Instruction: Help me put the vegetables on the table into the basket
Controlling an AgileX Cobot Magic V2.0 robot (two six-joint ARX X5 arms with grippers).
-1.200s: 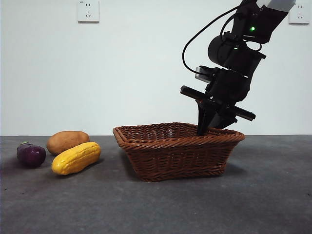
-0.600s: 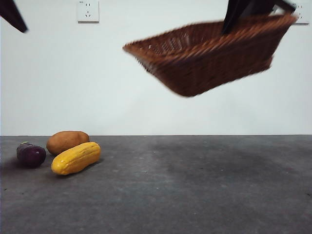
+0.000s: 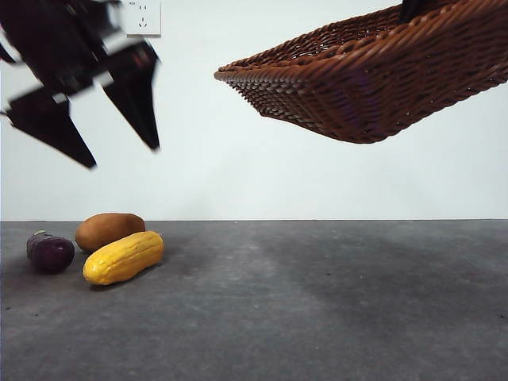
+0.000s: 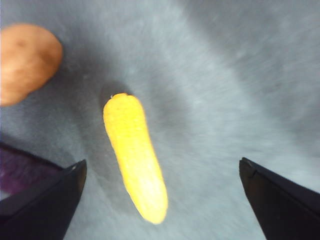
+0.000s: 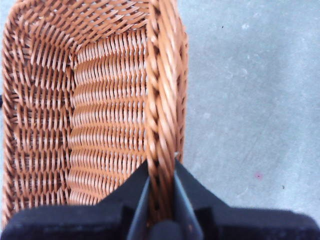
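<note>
Right gripper (image 5: pixel 161 200) clamped on basket (image 3: pixel 373 79) rim, tilted high off surface (image 3: pixel 317 302). Left gripper (image 4: pixel 160 192) wide open above corn (image 4: pixel 134 156). Probably light, stiff, slick; best taken mid-length, across its narrow width.

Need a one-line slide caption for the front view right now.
Right gripper holds the empty basket aloft by its rim; open left gripper hangs above the corn, potato and eggplant.

The basket (image 3: pixel 373 75) is dark brown woven wicker with a braided rim; under the right wrist view's light its weave reads orange-tan. The cob (image 3: pixel 124 257) is bright yellow, the potato (image 3: pixel 109 229) tan-brown, the eggplant (image 3: pixel 50 251) dark purple. The bench (image 3: pixel 317 309) is mottled dark grey. Both grippers are black: left gripper (image 4: pixel 160 187), right gripper (image 5: pixel 161 200).
</note>
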